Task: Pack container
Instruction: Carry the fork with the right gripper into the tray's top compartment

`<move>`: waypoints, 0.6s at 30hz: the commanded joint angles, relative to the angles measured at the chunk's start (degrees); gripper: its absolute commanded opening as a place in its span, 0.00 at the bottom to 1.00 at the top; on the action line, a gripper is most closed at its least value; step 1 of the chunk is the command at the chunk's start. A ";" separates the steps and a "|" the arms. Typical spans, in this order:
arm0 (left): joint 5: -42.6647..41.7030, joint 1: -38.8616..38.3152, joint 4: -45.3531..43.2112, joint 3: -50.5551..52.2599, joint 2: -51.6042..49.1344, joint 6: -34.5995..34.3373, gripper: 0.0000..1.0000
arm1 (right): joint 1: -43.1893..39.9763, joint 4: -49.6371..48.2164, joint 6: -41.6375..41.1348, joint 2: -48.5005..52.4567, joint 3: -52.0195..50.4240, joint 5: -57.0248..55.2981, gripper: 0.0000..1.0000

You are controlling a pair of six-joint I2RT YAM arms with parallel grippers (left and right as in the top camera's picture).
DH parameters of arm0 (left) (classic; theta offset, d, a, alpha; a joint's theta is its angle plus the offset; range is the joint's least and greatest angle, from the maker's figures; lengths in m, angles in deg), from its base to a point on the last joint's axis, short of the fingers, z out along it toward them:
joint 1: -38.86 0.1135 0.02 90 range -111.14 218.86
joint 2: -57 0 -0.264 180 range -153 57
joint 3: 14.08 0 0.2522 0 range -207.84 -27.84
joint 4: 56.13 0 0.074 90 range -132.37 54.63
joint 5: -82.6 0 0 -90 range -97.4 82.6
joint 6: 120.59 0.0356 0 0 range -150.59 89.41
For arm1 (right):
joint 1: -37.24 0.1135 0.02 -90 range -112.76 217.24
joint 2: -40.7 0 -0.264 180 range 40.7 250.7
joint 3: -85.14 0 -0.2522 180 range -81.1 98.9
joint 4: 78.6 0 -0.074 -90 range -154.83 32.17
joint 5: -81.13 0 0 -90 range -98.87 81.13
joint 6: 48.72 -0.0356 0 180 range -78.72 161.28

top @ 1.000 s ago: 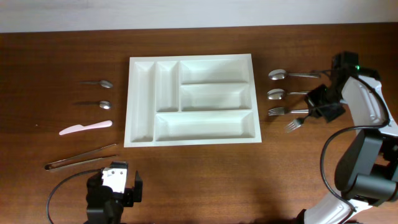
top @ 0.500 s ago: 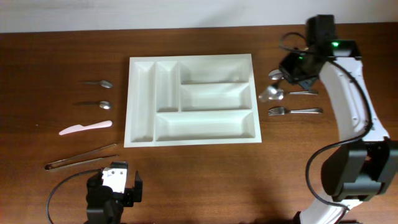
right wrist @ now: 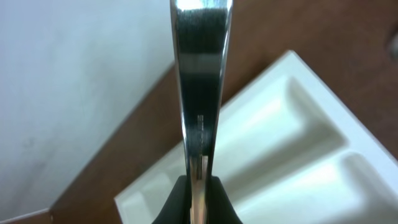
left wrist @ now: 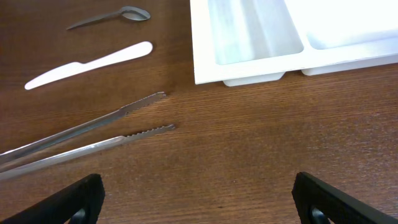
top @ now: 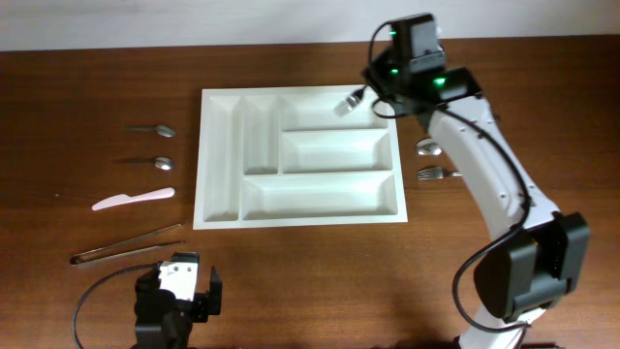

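Right gripper (top: 376, 89) clamping shiny metal utensil (top: 351, 100), likely fork, hovering over top long compartment (top: 320, 114) of large white plastic cutlery tray (top: 291, 221) sitting mid-table. Compartment lying just below, long axis running left-right. Left gripper (left wrist: 199, 202) gaping wide, empty, sitting farther off.

container (top: 291, 220) compartments unobstructed, tongs (left wrist: 143, 135) near left end effector (left wrist: 199, 202)

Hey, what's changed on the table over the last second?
The right gripper, shut on a metal utensil, swung leftward from the far right to above the container's top long compartment. The open left gripper, tongs, pink knife and left spoons stayed put.
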 commanded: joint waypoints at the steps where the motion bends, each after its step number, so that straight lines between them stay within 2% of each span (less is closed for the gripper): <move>1: -0.22 -0.26 0.02 0.17 0.46 0.74 0.99 | 2.45 -2.43 -2.78 2.60 1.16 -8.39 0.04; 7: -0.22 -0.26 0.02 0.17 0.46 0.74 0.99 | 3.65 -7.78 -3.78 7.08 1.14 -6.91 0.04; 18: -0.22 -0.26 0.02 0.17 0.46 0.74 0.99 | 3.87 -17.73 -4.37 14.45 1.07 2.75 0.04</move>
